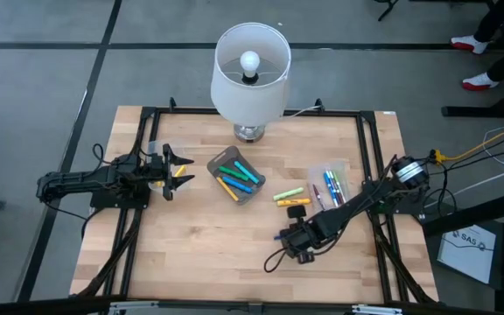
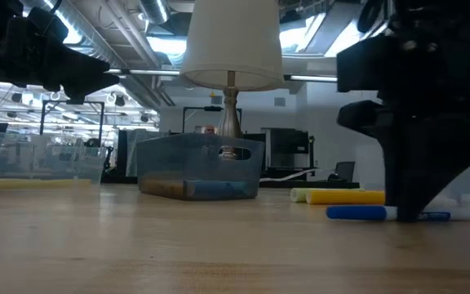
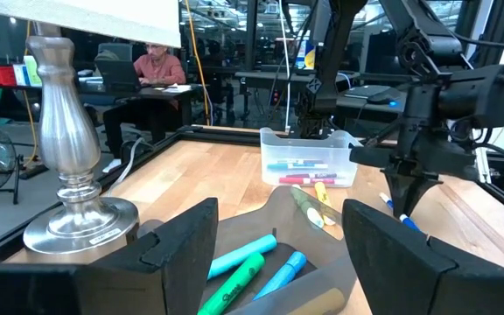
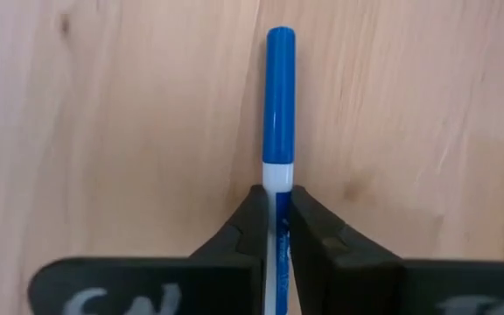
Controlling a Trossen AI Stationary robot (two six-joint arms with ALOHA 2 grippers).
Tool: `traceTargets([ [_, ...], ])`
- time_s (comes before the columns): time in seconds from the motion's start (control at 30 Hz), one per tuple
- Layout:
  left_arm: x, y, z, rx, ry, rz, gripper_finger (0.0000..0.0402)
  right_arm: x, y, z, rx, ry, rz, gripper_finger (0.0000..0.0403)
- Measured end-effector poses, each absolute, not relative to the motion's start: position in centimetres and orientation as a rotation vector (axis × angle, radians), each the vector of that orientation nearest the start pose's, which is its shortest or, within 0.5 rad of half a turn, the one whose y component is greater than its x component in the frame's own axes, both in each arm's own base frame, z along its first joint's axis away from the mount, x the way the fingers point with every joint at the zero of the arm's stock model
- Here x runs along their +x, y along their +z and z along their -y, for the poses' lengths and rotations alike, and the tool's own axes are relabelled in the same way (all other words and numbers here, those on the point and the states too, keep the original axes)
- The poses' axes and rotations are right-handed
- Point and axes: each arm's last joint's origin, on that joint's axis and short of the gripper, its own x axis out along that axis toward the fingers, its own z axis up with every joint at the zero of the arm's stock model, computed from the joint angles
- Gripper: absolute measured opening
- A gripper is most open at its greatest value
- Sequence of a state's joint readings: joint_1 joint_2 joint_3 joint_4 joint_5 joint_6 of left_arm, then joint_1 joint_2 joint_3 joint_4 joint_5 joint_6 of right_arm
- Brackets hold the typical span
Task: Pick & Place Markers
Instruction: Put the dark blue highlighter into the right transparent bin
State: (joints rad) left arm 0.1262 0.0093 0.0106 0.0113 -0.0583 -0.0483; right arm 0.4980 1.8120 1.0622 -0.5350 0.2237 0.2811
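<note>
On the table (image 1: 191, 245), front-right area, the right gripper (image 4: 276, 223) was down w/ fingers pinched on a blue-capped white marker (image 4: 278, 114) lying flat on the wood, near two yellow markers (image 1: 290, 196). Left gripper (image 1: 175, 171) hovered at the left side, jaws wide, nothing in them, beside a grey bin (image 1: 236, 175) w/ green, blue & yellow markers. Lamp (image 1: 250, 70) at back centre.

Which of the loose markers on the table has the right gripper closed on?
The blue-capped, white-barrelled marker: the right gripper pinches its barrel. The yellow markers lie untouched nearer the lamp.
</note>
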Motion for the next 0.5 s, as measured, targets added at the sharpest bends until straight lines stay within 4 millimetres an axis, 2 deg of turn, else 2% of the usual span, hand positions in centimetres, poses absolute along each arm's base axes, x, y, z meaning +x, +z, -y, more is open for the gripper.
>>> traceTargets([
  [0.17,9.7,16.7,-1.4,-0.047,0.184,0.017,0.0241,30.1,15.3,-15.5,-0.157,0.055,-1.189,0.0027],
  [0.5,9.7,16.7,-1.4,-0.047,0.185,0.017,0.0240,31.6,18.6,-16.2,-0.144,0.005,-1.139,0.0025],
])
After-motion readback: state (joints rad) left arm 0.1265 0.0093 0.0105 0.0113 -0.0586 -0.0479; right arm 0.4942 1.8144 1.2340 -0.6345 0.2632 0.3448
